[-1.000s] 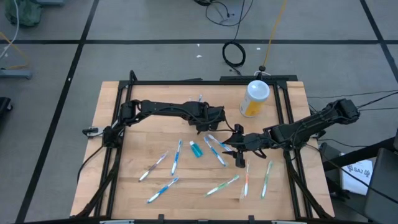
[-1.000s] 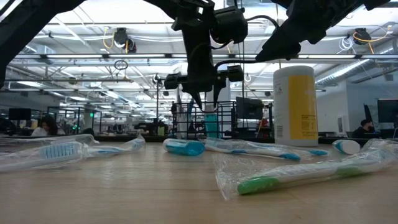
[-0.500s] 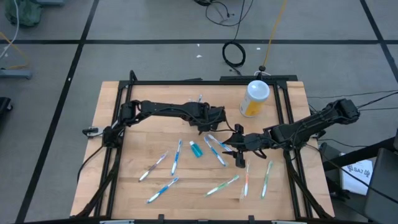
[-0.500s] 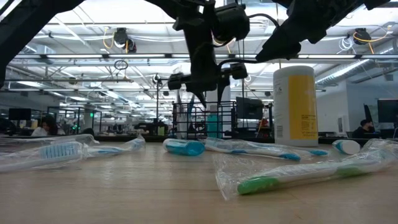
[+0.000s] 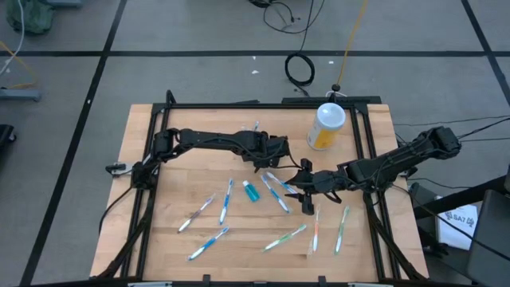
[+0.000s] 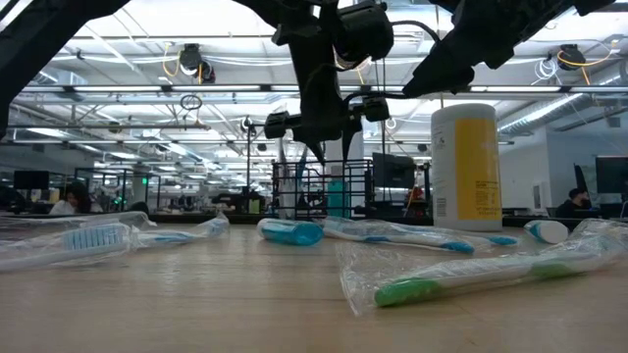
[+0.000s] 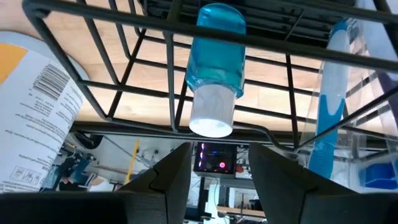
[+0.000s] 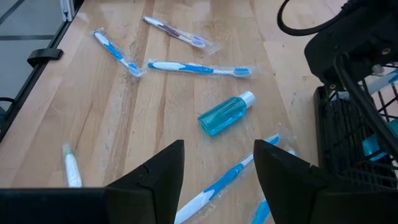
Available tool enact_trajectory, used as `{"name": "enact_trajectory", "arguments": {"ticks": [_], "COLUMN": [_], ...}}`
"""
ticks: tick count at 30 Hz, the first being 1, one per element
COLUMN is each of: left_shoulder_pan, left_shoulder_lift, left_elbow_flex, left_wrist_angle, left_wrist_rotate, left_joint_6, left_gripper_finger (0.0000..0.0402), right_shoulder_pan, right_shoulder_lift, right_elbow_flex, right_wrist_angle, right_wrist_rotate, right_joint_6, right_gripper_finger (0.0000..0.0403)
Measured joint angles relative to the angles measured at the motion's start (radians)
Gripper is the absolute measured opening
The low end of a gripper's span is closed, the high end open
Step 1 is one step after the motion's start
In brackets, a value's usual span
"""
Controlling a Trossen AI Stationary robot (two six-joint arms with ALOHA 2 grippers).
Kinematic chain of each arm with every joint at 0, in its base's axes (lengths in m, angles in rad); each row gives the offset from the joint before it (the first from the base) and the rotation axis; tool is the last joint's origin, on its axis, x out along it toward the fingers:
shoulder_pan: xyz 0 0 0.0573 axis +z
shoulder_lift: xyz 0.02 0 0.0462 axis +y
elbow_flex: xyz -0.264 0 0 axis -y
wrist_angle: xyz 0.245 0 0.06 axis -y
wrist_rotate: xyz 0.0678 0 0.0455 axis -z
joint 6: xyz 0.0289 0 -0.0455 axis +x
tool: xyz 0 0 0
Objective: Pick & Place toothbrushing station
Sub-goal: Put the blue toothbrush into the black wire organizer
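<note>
Black wire-frame caddy, upright on table; blue bottle inside

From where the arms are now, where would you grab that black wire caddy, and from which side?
I'd take the caddy by a top rim wire, coming from above. Its open frame of thin bars gives fingers room to close around one, and the left gripper already sits open at a rim bar. A small blue bottle and a toothbrush stand inside, so keep it level.

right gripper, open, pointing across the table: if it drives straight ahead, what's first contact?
Probably the wrapped blue toothbrush lying just past the right gripper, between its open fingers. The small blue bottle lies beyond it in the same line. Depth is unclear; if the gripper travels above the wood, it may pass over both.
</note>
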Motion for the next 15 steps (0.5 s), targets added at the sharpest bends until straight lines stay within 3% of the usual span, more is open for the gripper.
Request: {"name": "enact_trajectory", "arguments": {"ticks": [15], "left_shoulder_pan": [-0.017], "left_shoulder_lift": [-0.022], "left_elbow_flex": [0.0], "left_wrist_angle": [-0.01], "left_wrist_rotate": [-0.04], "left_joint_6": [-0.024], "left_gripper_finger": [0.0168], "right_shoulder_pan": [0.0], "right_shoulder_lift": [0.0], "right_elbow_flex": [0.0], "right_wrist_angle": [0.001], "right_wrist_rotate": [0.001], "right_joint_6": [0.0], "right_gripper_finger": [0.0187]}}
